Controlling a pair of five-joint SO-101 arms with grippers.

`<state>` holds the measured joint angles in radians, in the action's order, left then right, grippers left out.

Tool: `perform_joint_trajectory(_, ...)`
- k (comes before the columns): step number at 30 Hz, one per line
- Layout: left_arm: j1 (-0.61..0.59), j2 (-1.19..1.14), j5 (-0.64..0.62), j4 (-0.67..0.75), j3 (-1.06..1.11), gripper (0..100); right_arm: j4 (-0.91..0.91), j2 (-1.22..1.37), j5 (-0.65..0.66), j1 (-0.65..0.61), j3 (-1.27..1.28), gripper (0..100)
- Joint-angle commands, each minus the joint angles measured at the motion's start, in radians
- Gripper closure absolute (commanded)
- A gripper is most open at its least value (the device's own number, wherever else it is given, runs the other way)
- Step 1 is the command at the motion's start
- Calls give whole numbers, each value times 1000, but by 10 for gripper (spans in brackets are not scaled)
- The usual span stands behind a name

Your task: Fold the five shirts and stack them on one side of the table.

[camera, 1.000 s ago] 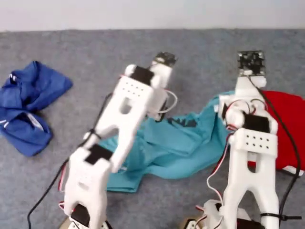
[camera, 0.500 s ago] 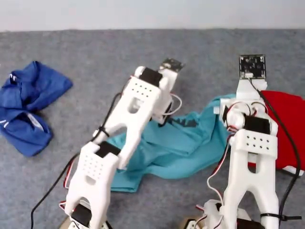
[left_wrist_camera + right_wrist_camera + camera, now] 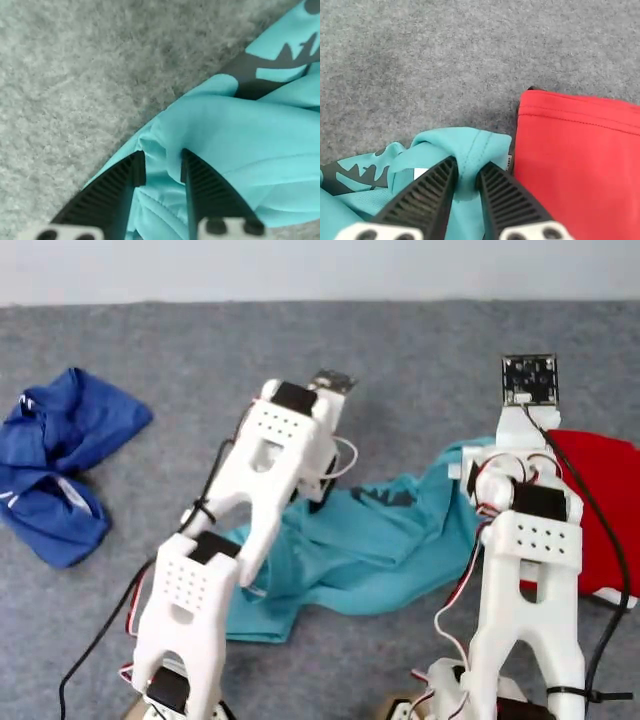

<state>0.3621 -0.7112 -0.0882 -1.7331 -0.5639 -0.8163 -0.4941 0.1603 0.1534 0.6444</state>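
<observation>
Teal shirt (image 3: 390,540) is pinched once: left tool (image 3: 162,161) part open around a fold at its edge, right tool (image 3: 467,169) shut on its collar hem, probably to stretch it flat for folding. Folded red shirt (image 3: 580,165) lies just beside the right tool; surface (image 3: 420,350) ahead of both gives room to pull; blue shirt (image 3: 60,460) sits well apart from the left

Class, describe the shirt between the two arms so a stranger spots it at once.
On the grey table, look between the white arms, beside the folded red shirt. The teal shirt there has a dark print; the blue shirt lies apart.
</observation>
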Motion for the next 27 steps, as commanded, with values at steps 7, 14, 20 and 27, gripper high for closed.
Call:
perform_joint_trajectory(7,64,2,-3,-20,10,874,-8,-38,-6,7,-5,988)
perform_joint_trajectory(14,69,2,-3,34,120,877,-8,-38,-6,8,-5,988)
perform_joint_trajectory(20,68,9,-3,34,125,986,-8,-38,-8,8,-5,988)
perform_joint_trajectory(27,68,18,-3,31,116,987,-8,-38,-8,7,-3,988)
